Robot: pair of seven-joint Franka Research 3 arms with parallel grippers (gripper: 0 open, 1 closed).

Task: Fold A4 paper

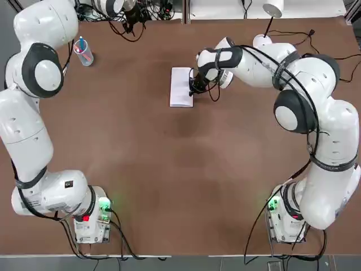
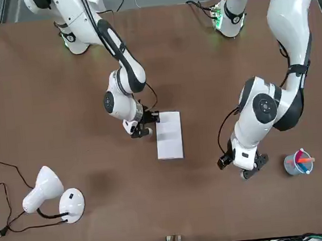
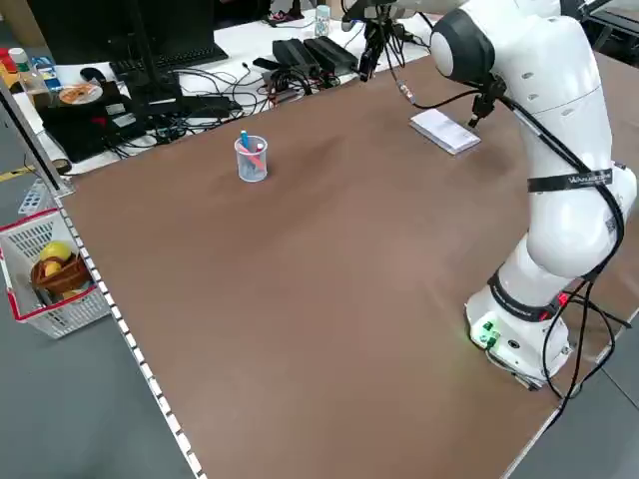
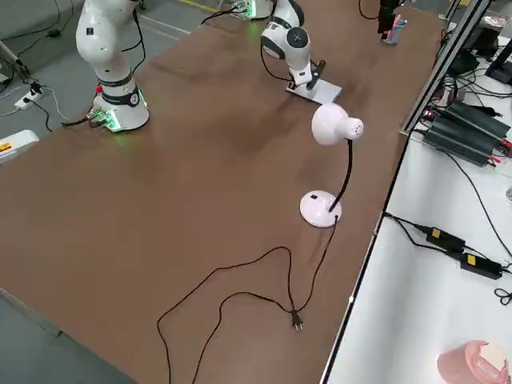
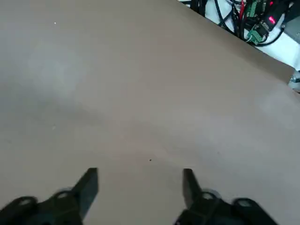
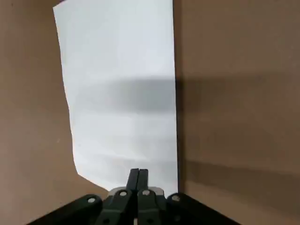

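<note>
The A4 paper [image 1: 181, 86] lies flat on the brown table [image 1: 169, 169] as a narrow white rectangle at the far middle. It also shows in the front view as the paper [image 2: 169, 135]. My right gripper [image 6: 138, 176] is shut, its tips resting down at the paper's [image 6: 122, 93] right side. From above, the right gripper [image 1: 194, 90] stands at the sheet's right side. My left gripper [image 5: 139, 176] is open over bare table, holding nothing. It hangs at the far left of the table, to the right of the cup [image 2: 298, 163] from my side, well apart from the paper.
A clear cup [image 1: 83, 52] with pens stands at the far left. A white round-based lamp [image 2: 48, 194] with a loose cord sits at the far right. Cables and power bricks [image 3: 300, 55] lie on the bench beyond the far edge.
</note>
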